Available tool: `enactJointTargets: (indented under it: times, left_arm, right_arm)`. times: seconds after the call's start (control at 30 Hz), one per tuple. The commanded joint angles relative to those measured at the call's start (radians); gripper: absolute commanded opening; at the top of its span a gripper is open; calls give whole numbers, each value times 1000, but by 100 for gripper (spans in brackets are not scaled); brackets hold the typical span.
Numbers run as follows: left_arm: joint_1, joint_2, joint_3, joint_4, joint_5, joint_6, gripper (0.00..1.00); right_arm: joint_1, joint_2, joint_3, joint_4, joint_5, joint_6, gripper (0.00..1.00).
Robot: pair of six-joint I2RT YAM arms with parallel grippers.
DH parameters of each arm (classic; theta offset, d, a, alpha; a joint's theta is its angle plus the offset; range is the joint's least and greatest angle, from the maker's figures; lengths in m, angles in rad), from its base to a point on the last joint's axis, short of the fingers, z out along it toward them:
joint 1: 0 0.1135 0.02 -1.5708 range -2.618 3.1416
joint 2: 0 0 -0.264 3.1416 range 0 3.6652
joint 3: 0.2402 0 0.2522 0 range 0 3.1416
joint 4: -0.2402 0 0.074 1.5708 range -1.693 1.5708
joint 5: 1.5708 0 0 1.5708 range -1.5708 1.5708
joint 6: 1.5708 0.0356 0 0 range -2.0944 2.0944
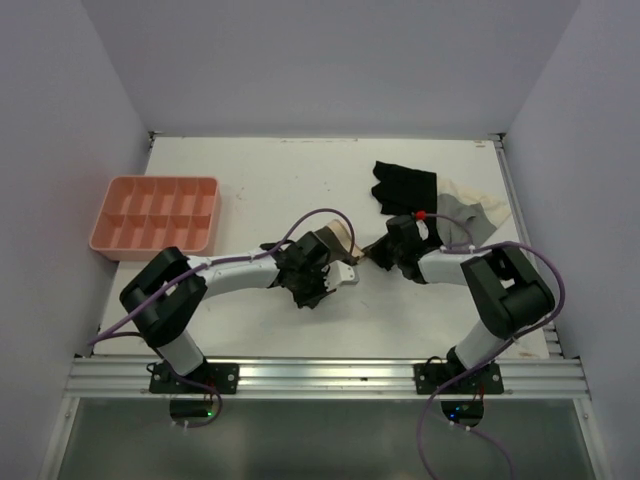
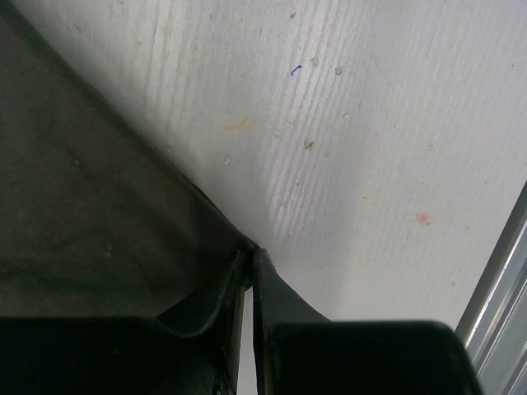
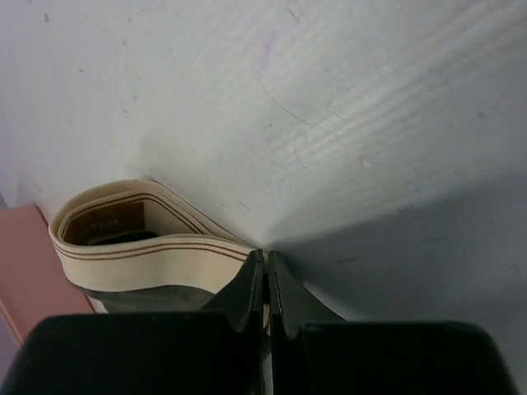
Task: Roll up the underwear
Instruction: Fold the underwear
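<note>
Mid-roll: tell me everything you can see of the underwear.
The underwear is soft dark brown fabric with a cream elastic waistband carrying thin brown stripes and a label inside. It lies on the white table between the two arms, waistband folded into a flattened loop. The right claw is shut on the waistband's edge; the left claw, jaws nearly together, sits at the dark fabric's edge, grip unclear.

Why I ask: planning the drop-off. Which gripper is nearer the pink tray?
Left. The left gripper sits right of the tray, mid-table; the right gripper is even farther right.
</note>
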Motion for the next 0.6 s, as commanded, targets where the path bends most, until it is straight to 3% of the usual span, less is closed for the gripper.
enactJointTargets:
  times: [0.0,0.13,0.33,0.57]
  left_arm:
    - [14,25,-24,-122,-57,29,13]
    - [21,-7,-32,-142,-58,53,22]
    - [79,-150,-4,-228,29,138,48]
    - [288,-310,86,-195,115,91,51]
  right_arm:
    - [-2,103,-33,60,-8,28,0]
    - [-2,135,-37,71,5,24,0]
    - [-2,115,-56,58,11,-8,0]
    - [-2,111,-53,42,22,-53,0]
